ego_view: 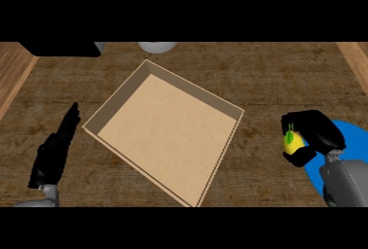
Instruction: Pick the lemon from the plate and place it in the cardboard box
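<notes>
At about 8 o'clock in the head view, the black left hand (54, 153) rests near the edge with its fingers straight and pointing up toward 12 o'clock, holding nothing. It lies over the dark brown wooden counter top (280, 73), just beside the left corner of the shallow, square tan cardboard box (167, 129), though whether they touch cannot be told.

The box sits at the centre, turned like a diamond, with 1 corner toward 12 o'clock and 1 toward 6 o'clock; its inside shows only bare cardboard floor.

At 3 o'clock from the box, and apart from its right corner, the black right hand (316, 133) curls round the small yellow lemon with a green patch (291, 142) (much of the fruit shows between thumb and fingers). The lemon is in that hand, at the left edge of the round blue plate (352, 138), whose lower part the grey right forearm (345, 182) covers.

Along the top edge, at 11 o'clock, are a black object (61, 48) and a pale rounded object (156, 46), both cut off.
</notes>
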Motion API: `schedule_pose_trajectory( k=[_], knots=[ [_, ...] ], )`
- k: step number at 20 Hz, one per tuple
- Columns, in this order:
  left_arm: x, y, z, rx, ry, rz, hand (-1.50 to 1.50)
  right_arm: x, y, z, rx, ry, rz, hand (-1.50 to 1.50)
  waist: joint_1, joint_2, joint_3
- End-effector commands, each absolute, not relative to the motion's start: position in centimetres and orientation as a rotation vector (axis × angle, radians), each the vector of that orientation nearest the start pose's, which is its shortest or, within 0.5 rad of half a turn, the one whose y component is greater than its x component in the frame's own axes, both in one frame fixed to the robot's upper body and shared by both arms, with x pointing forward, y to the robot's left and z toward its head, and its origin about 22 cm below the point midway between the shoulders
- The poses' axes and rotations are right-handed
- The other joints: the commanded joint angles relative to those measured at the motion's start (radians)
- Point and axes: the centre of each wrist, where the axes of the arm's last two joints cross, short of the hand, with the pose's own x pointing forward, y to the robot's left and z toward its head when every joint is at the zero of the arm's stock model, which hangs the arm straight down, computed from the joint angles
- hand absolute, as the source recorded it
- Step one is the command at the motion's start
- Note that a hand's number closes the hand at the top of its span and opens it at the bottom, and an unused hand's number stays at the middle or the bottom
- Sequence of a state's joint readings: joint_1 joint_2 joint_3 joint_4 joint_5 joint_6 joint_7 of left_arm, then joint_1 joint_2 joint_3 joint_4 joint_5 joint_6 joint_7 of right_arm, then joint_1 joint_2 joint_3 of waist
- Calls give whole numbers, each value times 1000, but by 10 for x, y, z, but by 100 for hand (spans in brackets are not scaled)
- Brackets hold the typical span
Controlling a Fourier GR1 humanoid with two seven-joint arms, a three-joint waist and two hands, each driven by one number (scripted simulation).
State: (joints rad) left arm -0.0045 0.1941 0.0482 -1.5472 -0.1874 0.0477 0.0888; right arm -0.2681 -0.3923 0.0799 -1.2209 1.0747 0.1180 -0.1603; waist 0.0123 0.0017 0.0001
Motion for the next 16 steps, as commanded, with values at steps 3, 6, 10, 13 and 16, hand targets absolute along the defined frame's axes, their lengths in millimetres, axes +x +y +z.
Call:
schedule_pose_trajectory(
  k=[3,6,10,13,16],
  knots=[
    [226,276,20,372,-1451,-194,0,338,-280,37,-922,-1353,1394,150,-3,-2,0],
    [243,295,4,392,-1449,-192,0,337,-275,80,-941,-1411,1360,150,-16,-3,-1],
    [233,289,16,391,-1462,-186,0,327,-277,80,-775,-1570,1269,150,-13,-5,0],
    [237,293,18,376,-1445,-199,0,333,-248,99,-587,-1798,1122,150,-12,-7,1],
    [228,305,0,395,-1443,-206,0,324,-241,120,-431,-1914,1087,150,-22,-8,-1]
  ],
)
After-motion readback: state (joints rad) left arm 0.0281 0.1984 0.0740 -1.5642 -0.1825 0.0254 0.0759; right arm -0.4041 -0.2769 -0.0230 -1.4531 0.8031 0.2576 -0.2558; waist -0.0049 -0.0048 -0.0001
